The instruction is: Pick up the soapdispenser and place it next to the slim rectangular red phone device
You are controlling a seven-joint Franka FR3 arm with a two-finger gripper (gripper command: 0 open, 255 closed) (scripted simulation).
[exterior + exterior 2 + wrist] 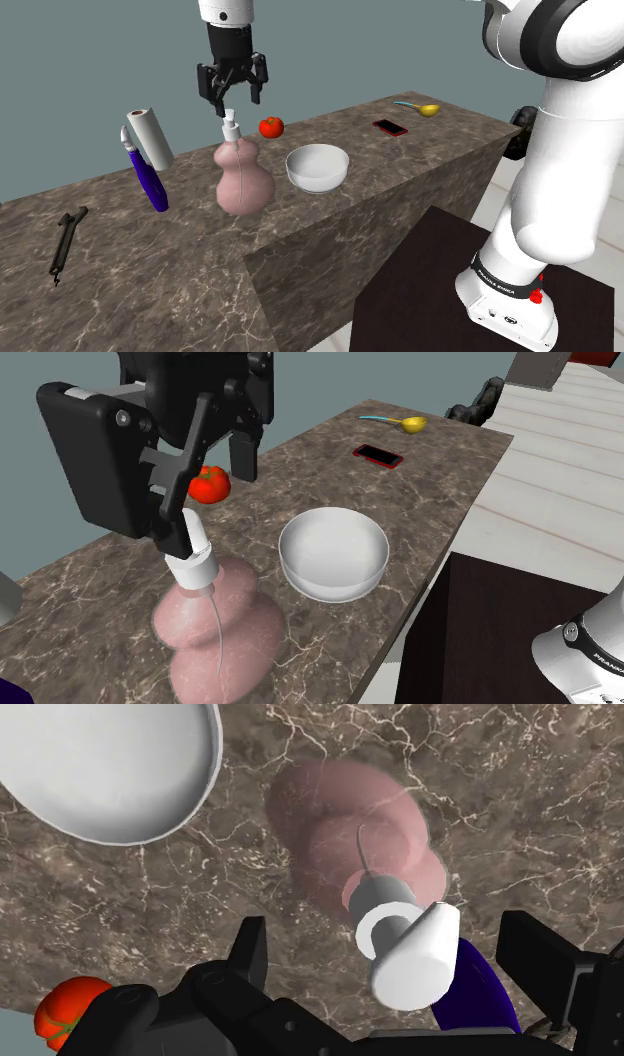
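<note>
**A:** How is the claw seen to stand?

**B:** The gripper [232, 104] is seen wide open. Its two black fingers [250, 959] are kept apart, one on each side of the white pump head [415, 954] of the soap dispenser [244, 180]. A gap is seen on both sides in the wrist view, so no contact can be made out. Nothing is held.

**A:** And where is the dispenser found?

**B:** It is seen upright on the brown marbled counter [150, 270]. It is pink and pear-shaped, and it is placed just beside the white bowl [317, 167]. A red tomato [271, 127] is seen a little behind it. The red phone [390, 127] is laid well apart from it, toward the counter's far end at the shoulder view's right, near a yellow spoon [425, 108].

**A:** How is the arm posed?

**B:** The white arm [560, 150] is seen above the dark stand [420, 300] at the shoulder view's lower right and is cut off by the top edge. The hand is directed straight down from that edge, directly over the pump. The fingertips are seen at about the height of the nozzle.
</note>
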